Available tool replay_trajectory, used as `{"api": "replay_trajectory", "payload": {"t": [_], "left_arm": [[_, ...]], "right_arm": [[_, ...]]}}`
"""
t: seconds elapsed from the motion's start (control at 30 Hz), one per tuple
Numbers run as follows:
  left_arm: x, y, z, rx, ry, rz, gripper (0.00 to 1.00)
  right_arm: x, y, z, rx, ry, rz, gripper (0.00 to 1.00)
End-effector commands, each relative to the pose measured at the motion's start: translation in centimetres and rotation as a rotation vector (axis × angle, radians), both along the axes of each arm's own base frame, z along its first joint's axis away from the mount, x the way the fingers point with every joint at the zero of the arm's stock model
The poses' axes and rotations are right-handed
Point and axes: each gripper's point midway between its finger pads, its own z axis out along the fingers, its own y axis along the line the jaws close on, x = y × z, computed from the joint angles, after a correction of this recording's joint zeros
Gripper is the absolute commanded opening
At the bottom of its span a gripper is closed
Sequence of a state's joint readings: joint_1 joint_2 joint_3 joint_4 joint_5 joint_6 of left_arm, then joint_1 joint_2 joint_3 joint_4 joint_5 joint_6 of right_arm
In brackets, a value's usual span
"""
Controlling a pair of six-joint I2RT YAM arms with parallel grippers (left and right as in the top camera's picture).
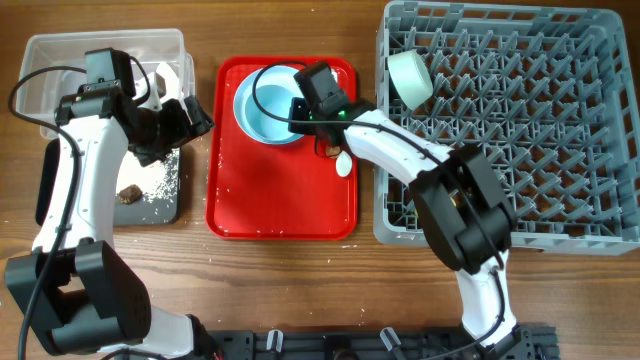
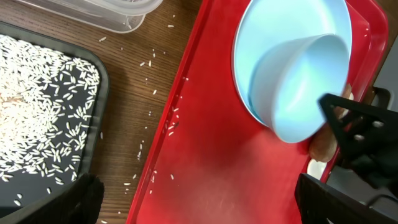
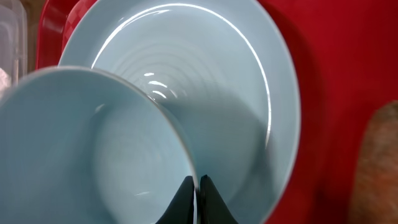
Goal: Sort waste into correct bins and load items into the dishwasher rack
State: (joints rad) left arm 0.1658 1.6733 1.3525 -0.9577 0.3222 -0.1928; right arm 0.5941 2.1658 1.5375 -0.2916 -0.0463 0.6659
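Three cameras, meeting on the red tray [image 1: 280,205]
Overhead gives you the whole table [image 1: 300,280] straight down (the widest view); your left wrist camera looks down close over the red tray's left edge and the black tray [image 2: 99,74]; your right wrist camera sits almost against the bowl [image 3: 93,155] and plate [image 3: 236,93], seen in all three.
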Motion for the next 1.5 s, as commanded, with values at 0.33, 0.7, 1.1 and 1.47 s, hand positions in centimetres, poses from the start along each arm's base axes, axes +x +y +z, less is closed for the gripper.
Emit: {"api": "replay_trajectory", "payload": {"t": [0.33, 0.7, 1.1, 1.47], "left_arm": [[0.2, 0.2, 1.1, 0.007, -0.032, 0.007, 1.0], [0.2, 0.2, 1.1, 0.007, -0.032, 0.007, 1.0], [0.2, 0.2, 1.1, 0.007, -0.032, 0.007, 1.0], [0.2, 0.2, 1.1, 0.007, -0.032, 0.007, 1.0]], "right_arm": [[-4.6, -20.8, 22.7, -0.345, -0.281, -0.388, 0.04], [-11.8, -32.8, 21.1, -1.081, -0.148, -0.616, 0.04], [-8.2, -31.7, 17.2, -1.502, -0.063, -0.306, 0.04], [-9.7, -30.2, 12.7, -1.335, 0.105, -0.119, 0.04]]}}
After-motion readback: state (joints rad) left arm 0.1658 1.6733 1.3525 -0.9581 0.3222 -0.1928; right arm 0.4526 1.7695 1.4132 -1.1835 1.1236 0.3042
